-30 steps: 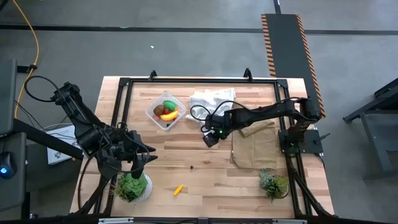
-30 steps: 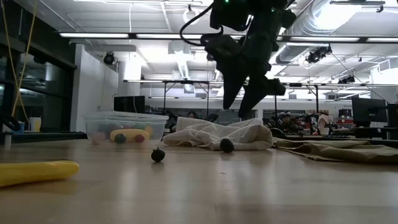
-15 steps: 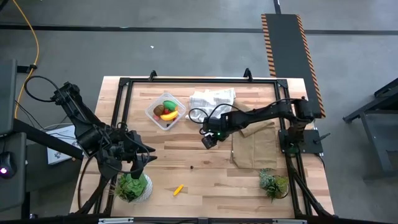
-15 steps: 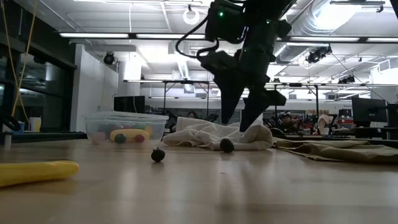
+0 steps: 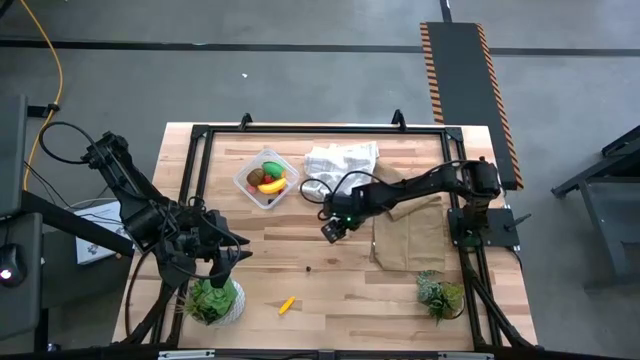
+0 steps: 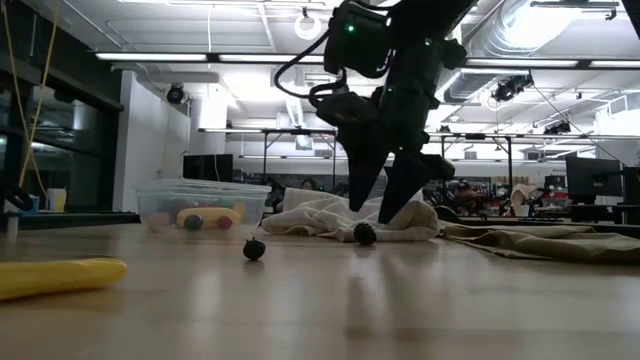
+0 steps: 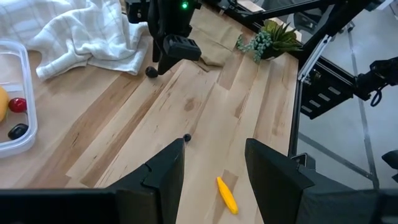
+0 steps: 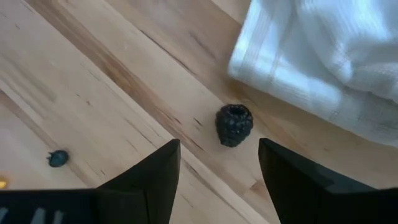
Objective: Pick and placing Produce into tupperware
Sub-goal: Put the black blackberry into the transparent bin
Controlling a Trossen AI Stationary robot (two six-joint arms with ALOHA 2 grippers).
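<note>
1. The blackberry (image 8: 234,124) lies on the bare wood just beside the edge of the white checked cloth (image 8: 323,56). It looks a light, bumpy toy, likely firm and apt to roll, so a pinch across its middle from both sides seems the safest hold (a grip near its top might squirt it away).
2. The right gripper (image 6: 372,208) hangs right over that berry with its fingers (image 8: 149,180) spread, holding nothing; the berry sits between them in the right wrist view.
3. Loose produce, counted: one blackberry by the cloth, one smaller dark berry (image 5: 308,268) well apart from the cloth toward the table's middle, and one yellow piece (image 5: 287,305) farther off still.
4. The tupperware (image 5: 245,180) stands on the cloth's other side, near it. It already holds several pieces, among them a green oval (image 5: 273,169) and a yellow one (image 5: 272,185) (the rest too small to count surely).
5. The left gripper (image 5: 226,262) waits far from the cloth, above one of two potted plants (image 5: 213,299), jaws parted and empty.
</note>
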